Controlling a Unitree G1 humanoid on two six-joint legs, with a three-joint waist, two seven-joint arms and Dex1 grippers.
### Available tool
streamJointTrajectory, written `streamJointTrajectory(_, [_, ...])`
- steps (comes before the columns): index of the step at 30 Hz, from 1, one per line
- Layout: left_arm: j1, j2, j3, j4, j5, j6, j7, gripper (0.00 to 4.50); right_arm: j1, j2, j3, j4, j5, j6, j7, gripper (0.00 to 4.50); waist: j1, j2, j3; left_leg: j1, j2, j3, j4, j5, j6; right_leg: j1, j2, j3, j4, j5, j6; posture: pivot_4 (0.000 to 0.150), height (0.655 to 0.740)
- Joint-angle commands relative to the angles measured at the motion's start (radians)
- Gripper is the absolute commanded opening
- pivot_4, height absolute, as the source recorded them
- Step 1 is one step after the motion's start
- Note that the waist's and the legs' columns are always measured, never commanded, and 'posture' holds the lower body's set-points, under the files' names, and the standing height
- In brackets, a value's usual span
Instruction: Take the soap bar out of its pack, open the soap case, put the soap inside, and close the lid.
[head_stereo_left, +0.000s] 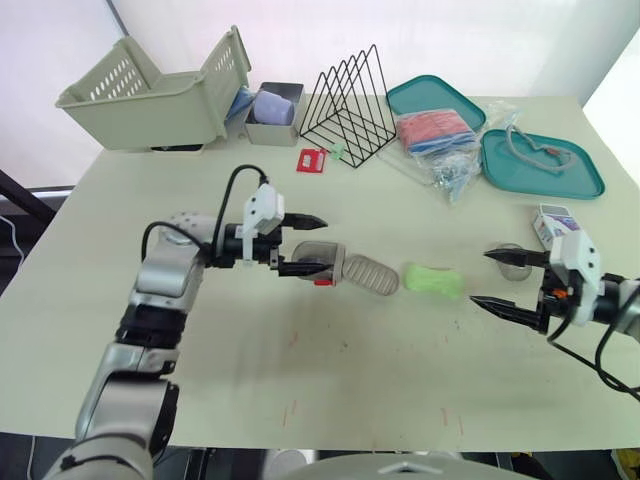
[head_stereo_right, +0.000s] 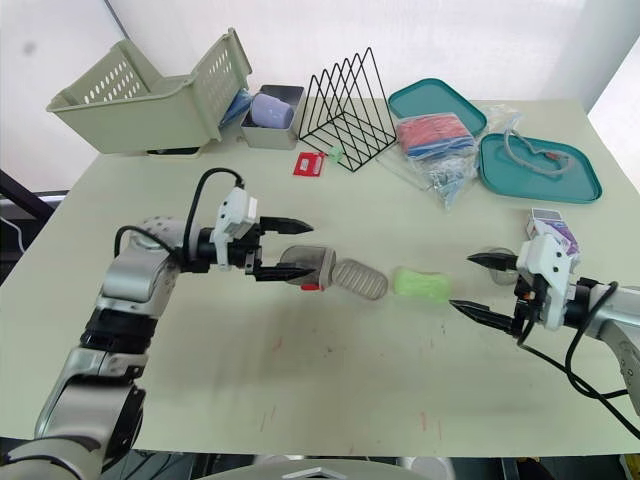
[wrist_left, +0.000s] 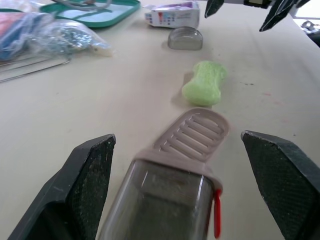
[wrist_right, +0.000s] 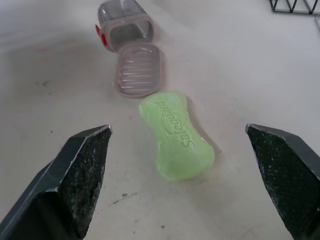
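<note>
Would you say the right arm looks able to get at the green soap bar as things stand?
Probably yes: the right gripper faces the soap bar with its jaws open, nothing lies between them, and the open soap case sits on the soap's far side.

Along the far side of the bench, a beige slotted basket stands upright. Just beside it is a small grey bin holding a lavender cup, then a black wire rack with a red tag near its foot. Two teal trays follow: one carries a red bagged packet, the other a grey cord.
</note>
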Motion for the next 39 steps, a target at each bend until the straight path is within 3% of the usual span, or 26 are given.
streamJointTrajectory(1, [0.076, 0.016, 0.057, -0.095, -0.036, -0.04, 0.032, 4.3, -0.062, -0.038, 0.053, -0.102, -0.012, 0.126, -0.064, 4.5, 0.003, 0.0, 0.0, 0.0, 0.0, 0.0, 0.0, 0.0, 0.0, 0.0, 0.0, 0.0, 0.0, 0.0, 0.0, 0.15, 0.74])
streamJointTrajectory(9, [0.27, -0.016, 0.128, -0.248, -0.087, -0.038, 0.168, 4.3, -0.313, -0.04, 0.275, -0.066, -0.16, 0.201, -0.107, 4.5, 0.01, -0.001, 0.0, -0.001, 0.0, 0.001, 0.0, 0.0, 0.0, 0.0, 0.0, 0.0, -0.001, 0.0, 0.0, 0.15, 0.74])
streamJointTrajectory(13, [0.41, -0.023, 0.143, -0.342, -0.113, -0.082, 0.176, 4.3, -0.365, -0.053, 0.384, -0.02, -0.237, 0.142, -0.04, 4.5, 0.006, -0.001, 0.001, -0.001, 0.0, 0.001, -0.001, 0.0, 0.0, 0.0, -0.001, 0.0, -0.002, 0.0, 0.0, 0.15, 0.74])
streamJointTrajectory(18, [0.506, -0.005, 0.153, -0.322, -0.094, -0.168, 0.163, 4.3, -0.432, -0.03, 0.465, 0.026, -0.291, 0.144, 0.002, 4.5, 0.004, -0.001, 0.001, 0.0, 0.0, 0.001, -0.001, 0.0, 0.0, 0.0, -0.001, 0.0, -0.002, 0.0, 0.0, 0.15, 0.74])
streamJointTrajectory(29, [0.581, 0.037, 0.115, -0.34, -0.114, -0.224, 0.092, 4.3, -0.495, 0.021, 0.58, 0.09, -0.384, 0.172, 0.037, 4.5, 0.004, -0.001, 0.001, 0.0, 0.0, 0.001, -0.001, 0.0, 0.0, -0.001, -0.001, 0.0, -0.002, 0.0, 0.0, 0.15, 0.74])
streamJointTrajectory(38, [0.575, 0.035, 0.095, -0.344, -0.111, -0.233, 0.106, 4.3, -0.497, 0.045, 0.583, 0.128, -0.42, 0.167, 0.058, 4.5, 0.001, -0.001, 0.001, 0.0, 0.0, 0.001, -0.001, 0.0, 0.0, -0.001, -0.001, 0.0, -0.002, 0.0, 0.0, 0.15, 0.74])
streamJointTrajectory(39, [0.572, 0.034, 0.093, -0.347, -0.111, -0.233, 0.107, 4.5, -0.497, 0.048, 0.582, 0.129, -0.42, 0.168, 0.06, 4.25, 0.001, -0.001, 0.001, 0.0, 0.0, 0.001, -0.001, 0.0, 0.0, -0.001, -0.001, 0.0, -0.002, 0.0, 0.0, 0.15, 0.74])
